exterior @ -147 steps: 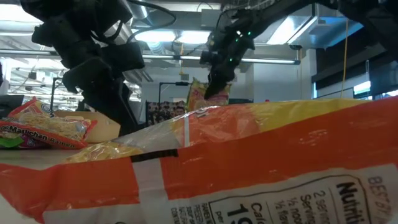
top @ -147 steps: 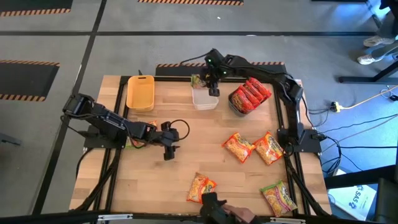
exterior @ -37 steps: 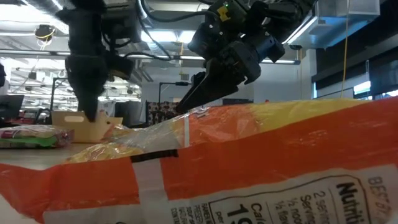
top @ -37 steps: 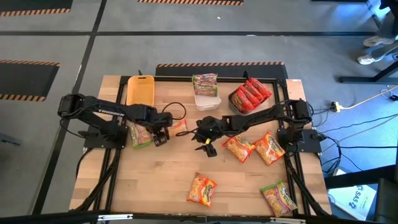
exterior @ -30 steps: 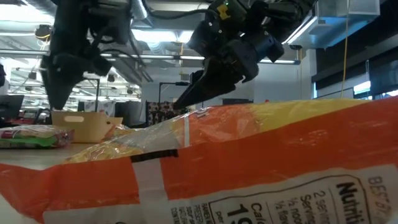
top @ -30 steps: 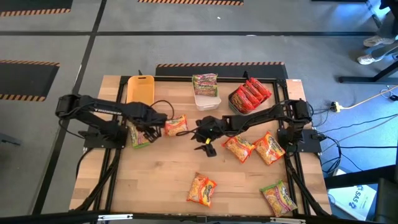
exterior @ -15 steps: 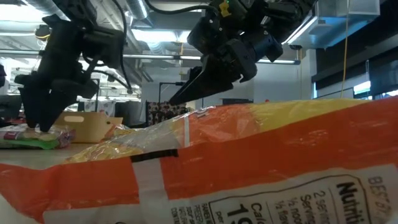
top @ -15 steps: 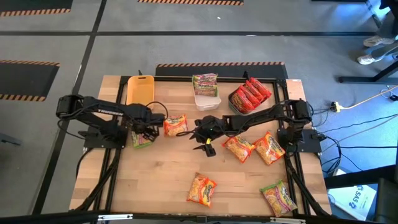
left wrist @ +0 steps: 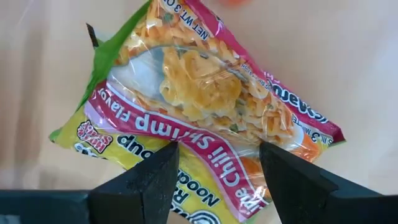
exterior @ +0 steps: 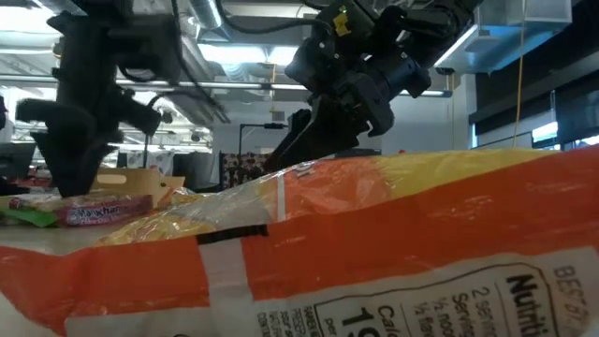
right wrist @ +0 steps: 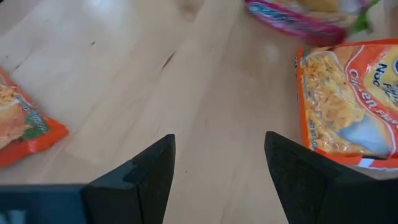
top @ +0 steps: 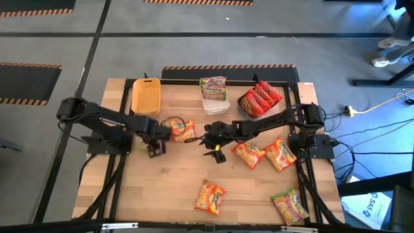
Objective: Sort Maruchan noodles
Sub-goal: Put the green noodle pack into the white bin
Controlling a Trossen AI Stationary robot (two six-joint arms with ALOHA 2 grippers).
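Your left hand sits low over the left side of the surface, fingers part open, gripping a green-and-pink chili shrimp packet between them and moving it; from above the hand hides most of that packet, which is likely why it looks bare there. That grip is already a pinch across the packet's width, so expect the glossy film to slide if you closed too high. Behind that hand is the yellow bin, and just to the right lies an orange packet, probably bound for it. Next comes your right hand, reaching in toward the middle of the surface with its fingers apart and nothing between them, only bare wood, with the orange packet ahead of it. You have two hands close together here, so I'd move one at a time. Toward the back, the white bin carries a green-and-pink packet on top, and the dark bin beside it is heaped with red packets, so the colours already have their places. Still loose are two orange packets near the right arm's base, another near the front edge, and one at the front right corner. The sort looks past halfway.
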